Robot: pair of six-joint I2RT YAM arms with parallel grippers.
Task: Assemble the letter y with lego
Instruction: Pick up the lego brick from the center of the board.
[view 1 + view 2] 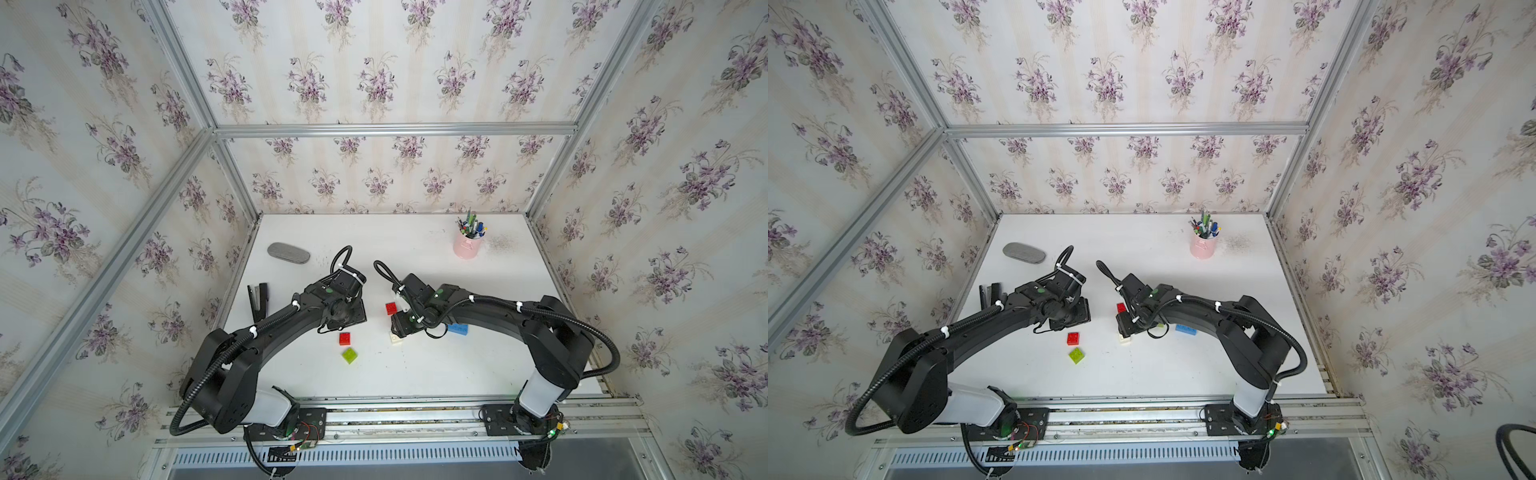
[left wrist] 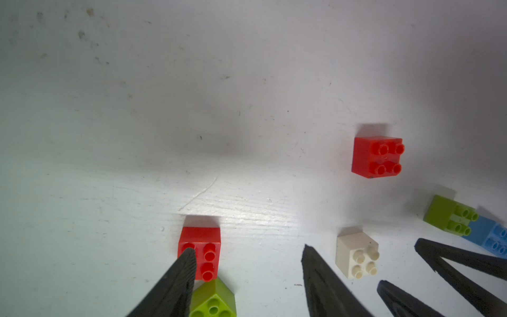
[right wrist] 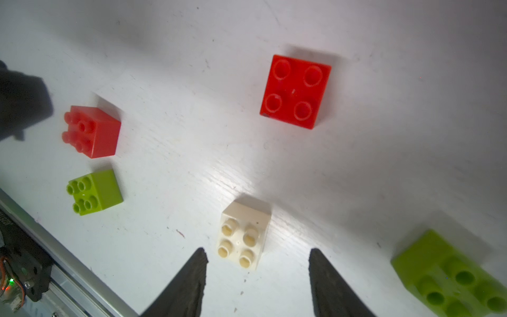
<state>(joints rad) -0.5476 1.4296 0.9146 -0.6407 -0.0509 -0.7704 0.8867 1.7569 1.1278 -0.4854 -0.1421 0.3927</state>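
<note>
The lego lies as loose bricks on the white table [image 1: 415, 374]; the letter y is out of view. My left gripper [image 2: 247, 249] is open, one fingertip over a red brick [image 2: 201, 252] [image 1: 344, 338], with a lime-green brick [image 2: 214, 300] [image 1: 349, 355] just in front of it. My right gripper [image 3: 257, 251] is open, and the white brick [image 3: 244, 236] [image 1: 396, 338] sits just ahead of its fingertips, untouched. A second red brick [image 3: 296, 92] [image 1: 391, 308] lies farther out. Another green brick [image 3: 452, 274] rests against the blue brick [image 2: 491, 236] [image 1: 458, 329] under the right arm.
A pink pen cup [image 1: 467, 247] stands at the back right. A grey oval case [image 1: 288, 252] and a black stapler [image 1: 258, 301] lie at the left. The aluminium rail [image 1: 374, 409] bounds the front edge, and wallpapered walls close in the sides.
</note>
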